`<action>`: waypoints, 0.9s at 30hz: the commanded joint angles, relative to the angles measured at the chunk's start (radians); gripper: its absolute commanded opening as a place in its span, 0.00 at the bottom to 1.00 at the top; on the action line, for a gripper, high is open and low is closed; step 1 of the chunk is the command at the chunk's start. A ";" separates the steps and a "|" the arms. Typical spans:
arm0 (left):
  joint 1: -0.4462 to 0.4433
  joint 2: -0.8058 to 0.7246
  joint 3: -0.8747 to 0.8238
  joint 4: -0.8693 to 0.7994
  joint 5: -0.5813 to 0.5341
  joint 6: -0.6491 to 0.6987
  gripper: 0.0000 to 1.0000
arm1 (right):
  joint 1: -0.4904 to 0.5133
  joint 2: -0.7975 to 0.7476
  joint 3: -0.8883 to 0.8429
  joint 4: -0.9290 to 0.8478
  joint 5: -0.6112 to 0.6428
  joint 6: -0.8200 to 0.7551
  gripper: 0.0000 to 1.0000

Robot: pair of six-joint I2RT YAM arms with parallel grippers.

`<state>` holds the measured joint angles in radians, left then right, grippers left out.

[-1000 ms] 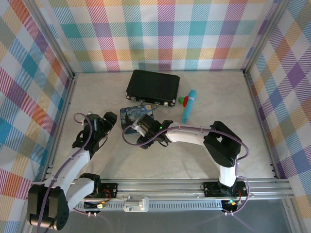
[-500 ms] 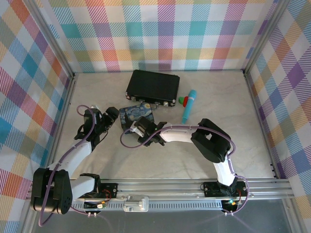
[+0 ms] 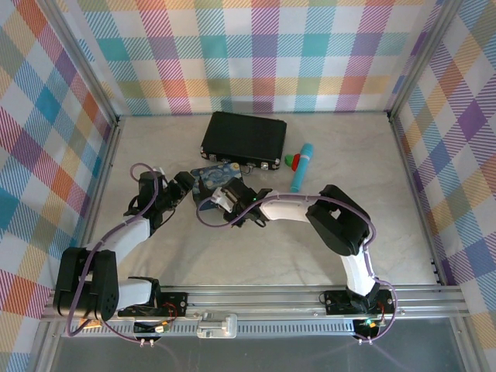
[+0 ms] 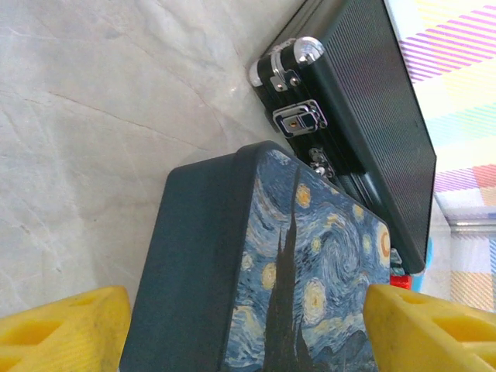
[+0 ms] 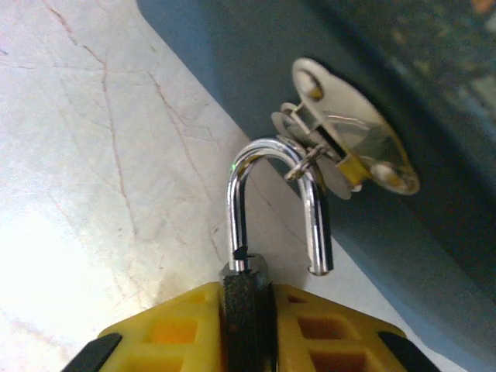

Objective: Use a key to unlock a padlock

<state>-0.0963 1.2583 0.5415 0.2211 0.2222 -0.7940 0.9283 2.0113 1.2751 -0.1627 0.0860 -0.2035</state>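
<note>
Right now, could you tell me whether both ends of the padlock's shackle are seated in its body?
No: in the right wrist view one leg of the padlock's shackle ends free outside the dark body.

Tiny dark padlock [image 5: 246, 302], upright; silvery shackle [image 5: 267, 151] open, one leg free, through a metal hasp [image 5: 353, 151]
</note>
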 commanded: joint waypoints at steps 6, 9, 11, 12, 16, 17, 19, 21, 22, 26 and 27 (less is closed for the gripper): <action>0.010 0.069 0.041 0.097 0.115 0.068 0.77 | -0.081 -0.038 0.036 -0.079 -0.268 -0.053 0.11; 0.010 0.104 0.052 0.109 0.166 0.089 0.75 | -0.119 -0.019 0.090 -0.141 -0.380 -0.060 0.08; 0.010 0.124 0.055 0.120 0.201 0.097 0.75 | -0.139 0.007 0.145 -0.204 -0.461 -0.066 0.06; 0.010 0.133 0.055 0.128 0.214 0.098 0.75 | -0.141 0.019 0.167 -0.226 -0.477 -0.073 0.05; 0.004 0.161 0.055 0.173 0.255 0.086 0.72 | -0.141 0.068 0.224 -0.267 -0.498 -0.079 0.05; 0.001 0.168 0.057 0.178 0.260 0.084 0.72 | -0.141 0.077 0.229 -0.268 -0.495 -0.077 0.04; -0.005 0.177 0.056 0.186 0.266 0.082 0.71 | -0.141 0.090 0.243 -0.272 -0.489 -0.076 0.04; -0.015 0.185 0.057 0.195 0.269 0.077 0.70 | -0.141 0.096 0.249 -0.274 -0.483 -0.069 0.04; -0.020 0.188 0.057 0.199 0.272 0.074 0.69 | -0.141 0.097 0.253 -0.276 -0.480 -0.066 0.04; -0.027 0.165 0.041 0.194 0.261 0.056 0.68 | -0.141 0.095 0.246 -0.273 -0.484 -0.040 0.04; -0.027 0.146 0.037 0.177 0.250 0.058 0.69 | -0.141 0.093 0.242 -0.270 -0.489 -0.031 0.04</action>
<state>-0.1089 1.4425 0.5747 0.3687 0.4473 -0.7288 0.7921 2.1025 1.4940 -0.4362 -0.3676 -0.2478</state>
